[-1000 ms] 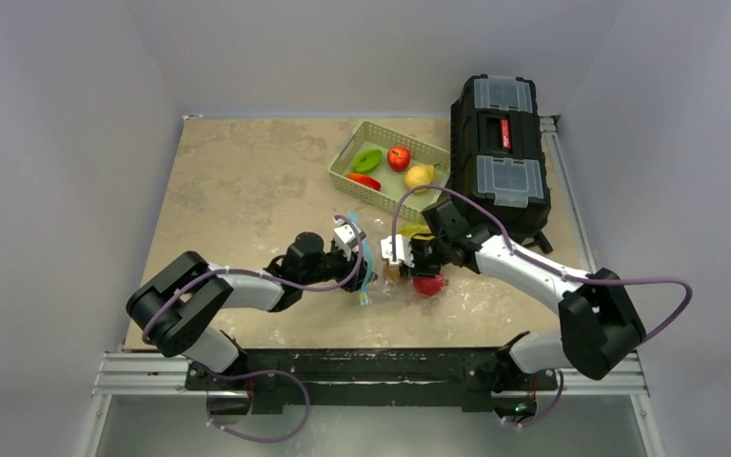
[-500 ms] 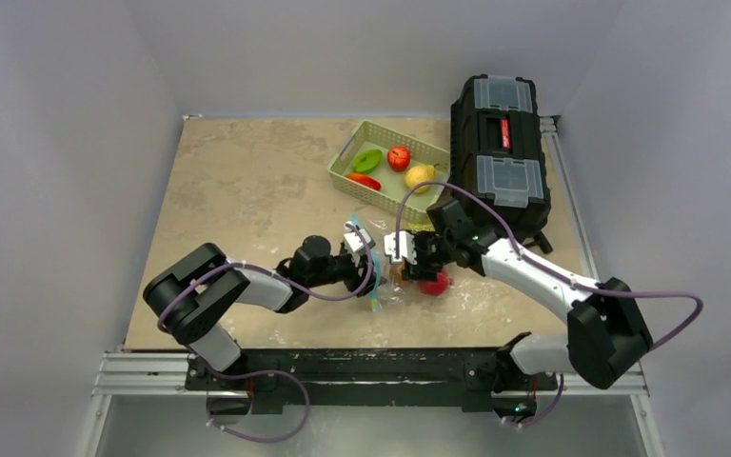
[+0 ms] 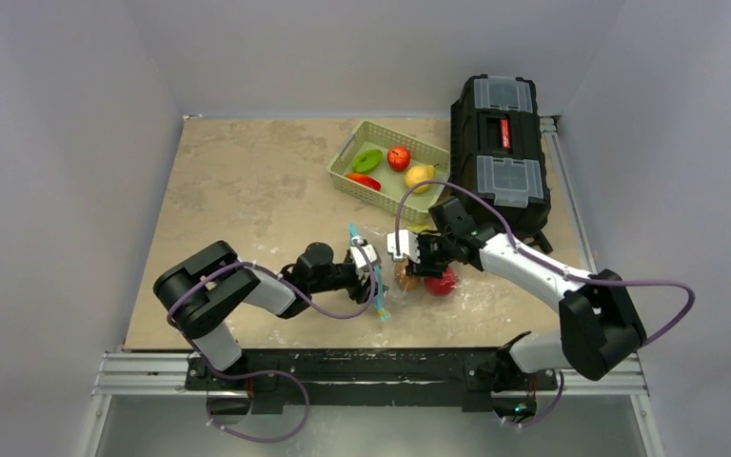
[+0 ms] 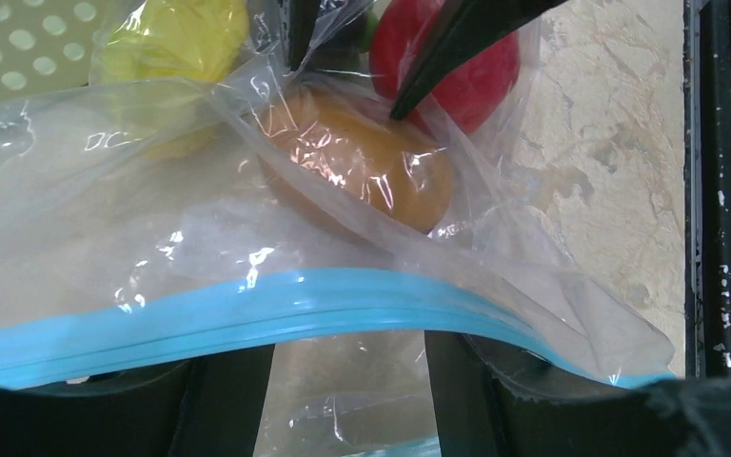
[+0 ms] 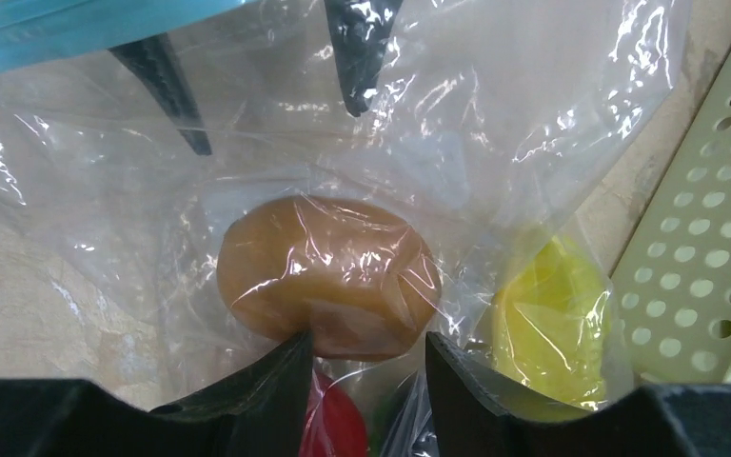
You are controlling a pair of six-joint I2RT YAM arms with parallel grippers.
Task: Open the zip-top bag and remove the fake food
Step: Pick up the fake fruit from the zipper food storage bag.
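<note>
Robot lab cell: blank walls (image 3: 67,143) boxing table (image 3: 238,190), aluminium mounting rail (image 3: 143,376), black toolbox (image 3: 500,143)

I see the clear zip-top bag (image 5: 495,114) as thin, crinkly, shiny plastic film with a smooth teal-blue zip strip (image 4: 247,319). The orange-brown fake fruit (image 5: 328,276) inside looks glossy. The beige mottled table (image 3: 238,181) reads matt, stone-like.

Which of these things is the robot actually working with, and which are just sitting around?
In the job: zip-top bag; fake food inside it: orange-brown piece, red piece, yellow piece; left end effector; right end effector.
Lying about: black toolbox; green basket holding fruit.
</note>
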